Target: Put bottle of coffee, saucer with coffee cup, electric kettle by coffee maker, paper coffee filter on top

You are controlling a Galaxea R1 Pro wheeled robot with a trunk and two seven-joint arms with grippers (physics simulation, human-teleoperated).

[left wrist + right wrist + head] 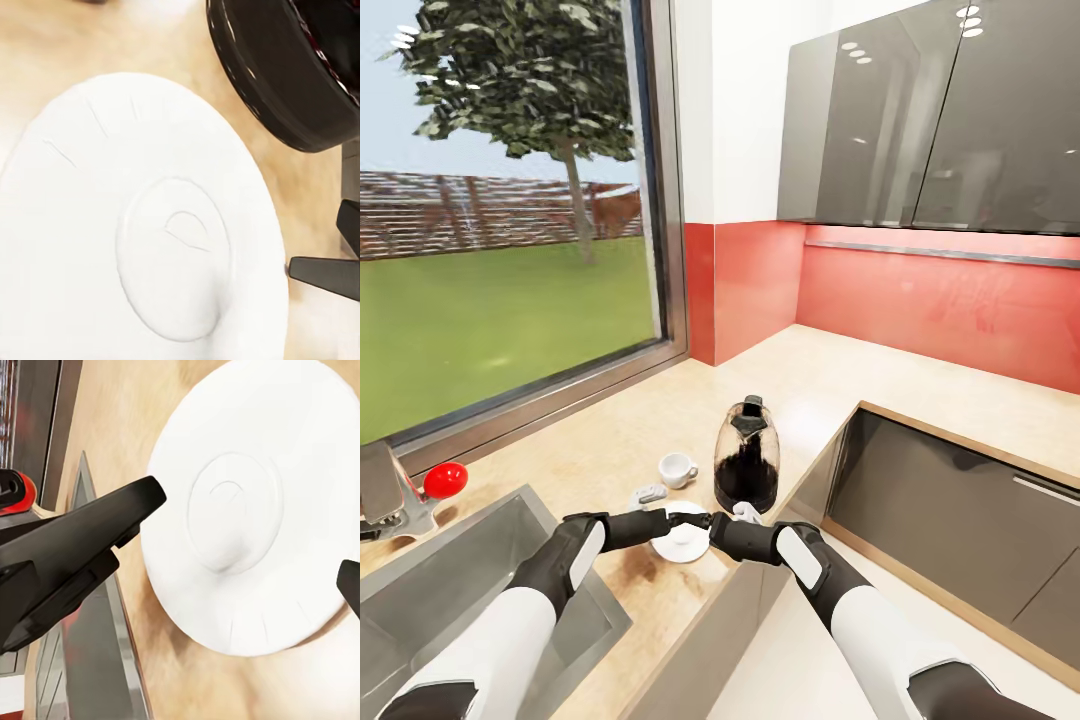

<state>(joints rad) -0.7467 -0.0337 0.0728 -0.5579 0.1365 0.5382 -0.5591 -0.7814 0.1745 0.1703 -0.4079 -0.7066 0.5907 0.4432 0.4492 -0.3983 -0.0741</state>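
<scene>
The saucer (682,541) is seen lying flat on the kitchen countertop (600,450), close to the counter's front edge and just in front of the electric kettle (746,455), whose glass body stands upright with its black lid on top. The coffee cup (678,469) is placed on the bare countertop behind the saucer, apart from it and just left of the kettle, and a small grey-white object (649,493), too small to be identified, is seen beside the cup. Both arms are brought together over the saucer. The left gripper (698,520) is held at the saucer's left rim, but whether its fingers are spread or closed cannot be told; in the left wrist view the saucer (142,225) is seen from close above, with the kettle's black base (277,75) beside it. The right gripper (251,536) is held at the saucer's right side without gripping it. The steel sink (450,580) is set into the countertop to the left, with a red-knobbed tap (444,480) behind it.
</scene>
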